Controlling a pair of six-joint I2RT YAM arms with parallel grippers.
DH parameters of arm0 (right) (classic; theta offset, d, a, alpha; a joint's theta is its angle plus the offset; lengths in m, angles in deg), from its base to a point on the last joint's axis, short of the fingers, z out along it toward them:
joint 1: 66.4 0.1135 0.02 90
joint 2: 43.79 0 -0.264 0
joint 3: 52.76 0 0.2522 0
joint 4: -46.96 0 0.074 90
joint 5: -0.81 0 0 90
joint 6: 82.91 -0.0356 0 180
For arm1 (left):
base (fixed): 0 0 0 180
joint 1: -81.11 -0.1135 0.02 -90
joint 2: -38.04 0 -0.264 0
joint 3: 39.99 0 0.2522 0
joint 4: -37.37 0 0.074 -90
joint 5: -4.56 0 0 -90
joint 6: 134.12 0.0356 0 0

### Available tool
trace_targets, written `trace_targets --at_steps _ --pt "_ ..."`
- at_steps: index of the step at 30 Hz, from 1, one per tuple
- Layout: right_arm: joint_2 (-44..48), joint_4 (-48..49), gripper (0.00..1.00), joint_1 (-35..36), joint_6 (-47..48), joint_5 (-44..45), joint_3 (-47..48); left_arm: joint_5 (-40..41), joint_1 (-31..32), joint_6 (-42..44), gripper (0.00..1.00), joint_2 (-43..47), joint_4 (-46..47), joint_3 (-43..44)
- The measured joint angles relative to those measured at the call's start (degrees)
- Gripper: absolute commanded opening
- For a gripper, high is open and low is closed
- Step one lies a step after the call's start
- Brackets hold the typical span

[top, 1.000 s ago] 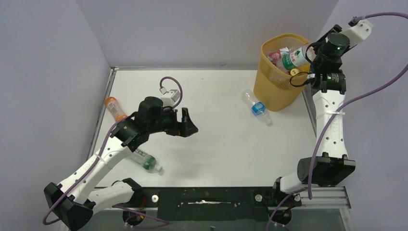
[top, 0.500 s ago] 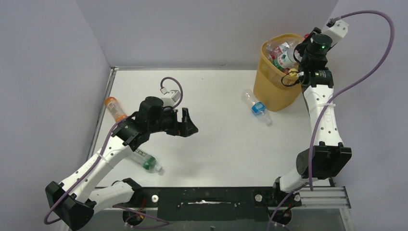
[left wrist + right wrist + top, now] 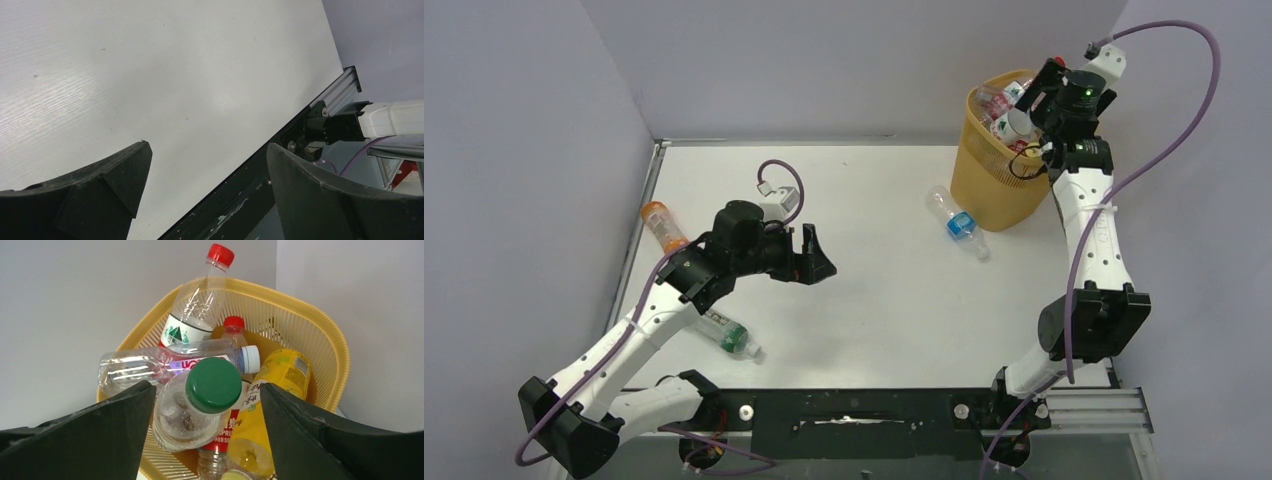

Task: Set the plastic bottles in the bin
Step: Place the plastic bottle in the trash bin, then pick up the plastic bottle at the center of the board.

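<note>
Right claw [image 3: 206, 387]: released. The fingers stand wider than the green-capped bottle [image 3: 195, 410] that sits between them, with a gap on one side, so I judge it not gripped. It lies on top of the heap in the bin [image 3: 310, 305].

Left claw [image 3: 207, 150]: released and empty, over bare worktop [image 3: 150, 60].

Risks:
- The bin is heaped, and a red-capped bottle [image 3: 197, 305] leans above the rim. The green-capped bottle could roll off the pile and over the edge.
- A finger could catch the green-capped bottle on withdrawal and drag it out.

Pose:
- My right arm rises steeply from its base, wrist bent over the bin's rim, pointing nearly level across it.
- My left arm is folded at the elbow, claw slanting down over mid-worktop.

Not yet binned: a blue-labelled bottle [image 3: 959, 224] just beside the bin, an orange bottle [image 3: 664, 226] and a green-labelled bottle [image 3: 729, 338].
</note>
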Motion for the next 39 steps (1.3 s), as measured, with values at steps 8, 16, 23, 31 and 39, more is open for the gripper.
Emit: trace_targets --at_steps 8,16,23,31,39 --pt "0.6 -7.7 0.98 0.0 0.2 -3.0 9.4 2.7 -0.3 -1.4 0.91 0.0 -3.0 1.2" --pt "10.1 -14.3 0.98 0.1 0.1 -5.5 10.7 10.3 -4.2 -4.1 0.92 1.7 -9.8 4.0" --pt "19.8 -18.4 0.98 6.2 -0.6 -7.8 7.9 17.3 -15.1 -4.9 0.96 4.0 -18.3 6.3" --pt "25.4 -21.9 0.98 17.1 -3.2 -12.7 0.3 23.5 -27.3 -1.1 0.98 1.3 -22.3 6.6" --pt "28.2 -24.9 0.98 27.5 -4.9 -16.1 -8.3 26.6 -43.2 2.2 0.98 -7.9 -19.0 6.6"
